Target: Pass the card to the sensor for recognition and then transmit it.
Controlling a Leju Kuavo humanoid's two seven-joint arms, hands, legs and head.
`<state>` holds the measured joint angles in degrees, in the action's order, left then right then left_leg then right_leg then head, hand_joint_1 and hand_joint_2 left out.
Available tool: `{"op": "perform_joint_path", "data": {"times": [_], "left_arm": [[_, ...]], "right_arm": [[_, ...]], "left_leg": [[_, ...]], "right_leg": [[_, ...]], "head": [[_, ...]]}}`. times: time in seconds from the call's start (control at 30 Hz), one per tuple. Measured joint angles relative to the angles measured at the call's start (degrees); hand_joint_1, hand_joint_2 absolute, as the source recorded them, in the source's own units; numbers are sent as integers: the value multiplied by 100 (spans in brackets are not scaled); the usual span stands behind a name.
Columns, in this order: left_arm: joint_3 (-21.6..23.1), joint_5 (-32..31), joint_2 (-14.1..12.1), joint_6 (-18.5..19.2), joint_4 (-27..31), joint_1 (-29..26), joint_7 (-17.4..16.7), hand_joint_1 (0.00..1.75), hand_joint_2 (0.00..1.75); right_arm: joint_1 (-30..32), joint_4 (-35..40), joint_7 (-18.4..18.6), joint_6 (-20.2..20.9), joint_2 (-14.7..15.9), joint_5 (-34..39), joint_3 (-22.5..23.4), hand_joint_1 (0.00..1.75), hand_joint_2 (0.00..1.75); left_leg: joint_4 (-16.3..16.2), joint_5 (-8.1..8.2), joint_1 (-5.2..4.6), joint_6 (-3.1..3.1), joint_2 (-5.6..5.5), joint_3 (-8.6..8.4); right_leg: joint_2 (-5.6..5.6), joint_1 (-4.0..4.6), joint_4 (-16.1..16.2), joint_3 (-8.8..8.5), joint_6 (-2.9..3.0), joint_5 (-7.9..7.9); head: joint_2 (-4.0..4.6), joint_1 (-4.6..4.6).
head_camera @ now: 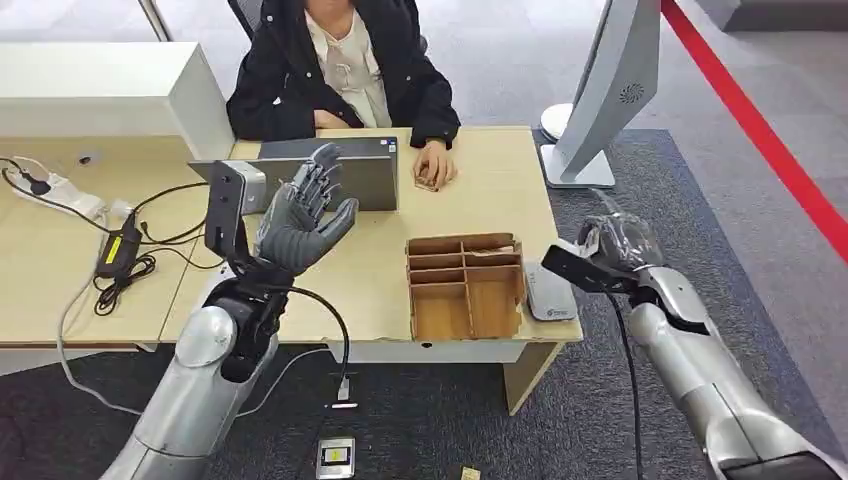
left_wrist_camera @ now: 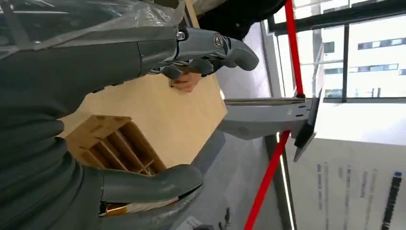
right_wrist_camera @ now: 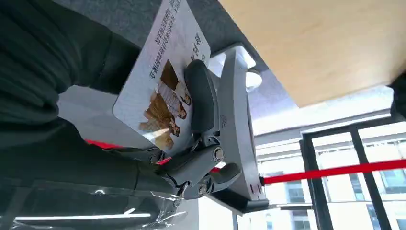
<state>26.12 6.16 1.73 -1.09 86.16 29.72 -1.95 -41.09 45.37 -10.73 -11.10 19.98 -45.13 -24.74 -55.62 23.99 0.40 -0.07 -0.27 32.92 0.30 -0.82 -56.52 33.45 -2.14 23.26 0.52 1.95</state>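
Card in my right hand, sensor just below: what I'm worried about

**Head view.** Card is hard to make out from up here; my right hand hangs off the right edge of the surface, fingers curled down, wrapped in clear plastic. Just beside and below it sits a small grey pad on the surface corner, which I take to be the sensor. My left hand is raised upright over the middle of the surface, palm turned inward, fingers apart, holding nothing. A person sits across with a hand resting on the far side, next to a laptop. A cardboard divider tray sits between my two hands.

**Left wrist view.** Same story: fingers spread, thumb well apart, nothing in them. Risk is low here, but that raised arm is near the laptop, so a careless swing could clip it.

**Right wrist view.** Here the card shows properly: a white printed card with a photo, pinned by a curled finger across its face against my thumb behind. The grip looks like it covers only one end, and the plastic wrap looks slippery, so I reckon it could slide or pivot out on the way down. Tilted too far, it might not read. If I come in low, the fingers could nudge the pad off the corner.
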Motion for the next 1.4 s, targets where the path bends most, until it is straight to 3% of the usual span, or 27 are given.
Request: {"op": "perform_joint_path", "data": {"times": [0.3, 0.53, 0.73, 1.03, 1.4], "left_arm": [[11, 0, 7, -88, -4, 7, 149, 0, 175], [26, 52, 83, -35, -66, 79, 241, 0, 175], [39, 101, 208, 37, -203, 281, 356, 0, 175], [118, 146, 361, 61, -422, 468, 417, 0, 175], [166, 208, 496, 107, -651, 622, 505, 0, 175]], "right_arm": [[-569, 66, -293, 66, -63, -219, 52, 175, 175], [-1162, -217, -612, 212, -348, -324, 20, 175, 175], [-1890, -897, -833, 328, -711, -345, -52, 175, 175], [-2676, -1729, -643, 428, -1200, -483, -137, 175, 175], [-2886, -2251, -48, 516, -1578, -787, -332, 175, 175]], "left_leg": [[1, 0, 0, 0, -1, 1], [0, -1, 0, 0, 1, 1], [0, -1, 1, 0, 1, 1], [0, -1, 1, 0, 1, 1], [-1, -1, 1, 0, 1, 1]], "right_leg": [[1, 1, -2, 1, 0, 0], [2, 1, -3, 2, 0, 0], [2, 0, -3, 3, -1, -1], [2, 1, -2, 4, -1, -1], [2, 1, -2, 4, -1, -1]], "head": [[0, 0], [0, 0], [0, 0], [0, 0], [0, 0]]}}
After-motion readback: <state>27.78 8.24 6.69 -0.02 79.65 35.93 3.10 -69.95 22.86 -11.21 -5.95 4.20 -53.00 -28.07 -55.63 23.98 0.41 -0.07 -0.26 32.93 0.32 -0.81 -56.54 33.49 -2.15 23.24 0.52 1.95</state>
